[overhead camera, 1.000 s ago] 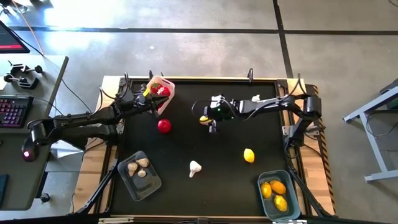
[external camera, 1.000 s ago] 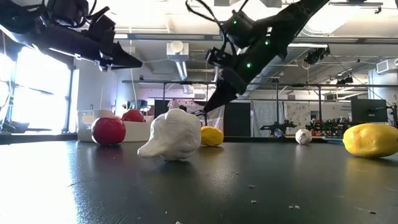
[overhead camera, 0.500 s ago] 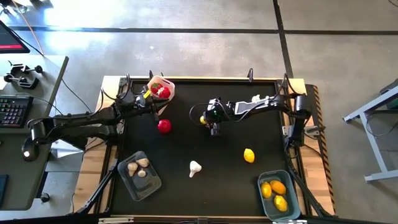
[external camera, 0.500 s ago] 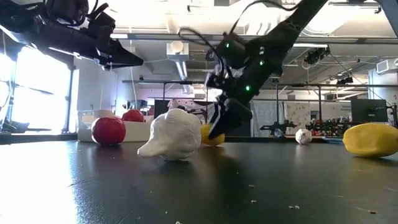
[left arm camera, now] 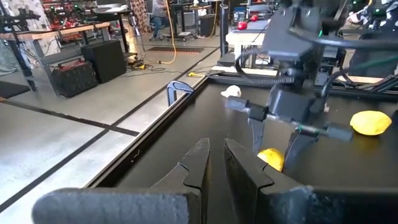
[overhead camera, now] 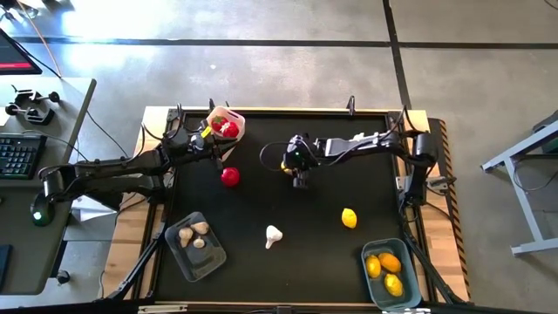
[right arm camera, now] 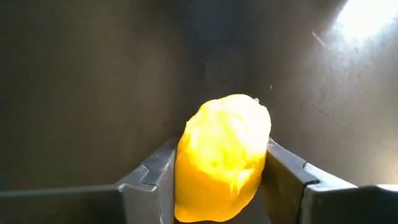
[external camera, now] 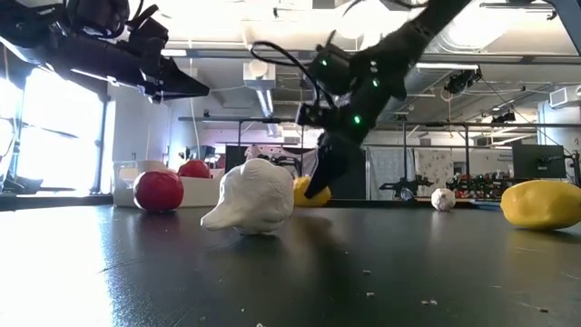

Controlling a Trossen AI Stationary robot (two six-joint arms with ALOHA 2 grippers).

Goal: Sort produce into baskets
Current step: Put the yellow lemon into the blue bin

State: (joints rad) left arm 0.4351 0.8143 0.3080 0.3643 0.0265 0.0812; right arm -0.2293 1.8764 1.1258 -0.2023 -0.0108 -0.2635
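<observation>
Presently, on the counter [overhead camera: 261, 201]:
Right tool [overhead camera: 290, 165]: mid-counter, fingers pinching a yellow lemon [right arm camera: 221, 155] from both sides.
Left tool [left arm camera: 214, 163]: fingers nearly closed, empty, beside the white basket [overhead camera: 228, 131].
White basket: far left corner, holds red tomatoes.
Loose tomato [overhead camera: 230, 176]: just in front of the white basket.
Clear basket [overhead camera: 197, 245]: near left, holds garlic bulbs.
Loose garlic [overhead camera: 273, 235]: near centre.
Loose lemon [overhead camera: 349, 217]: right of centre.
Blue basket [overhead camera: 390, 272]: near right corner, holds lemons.
</observation>
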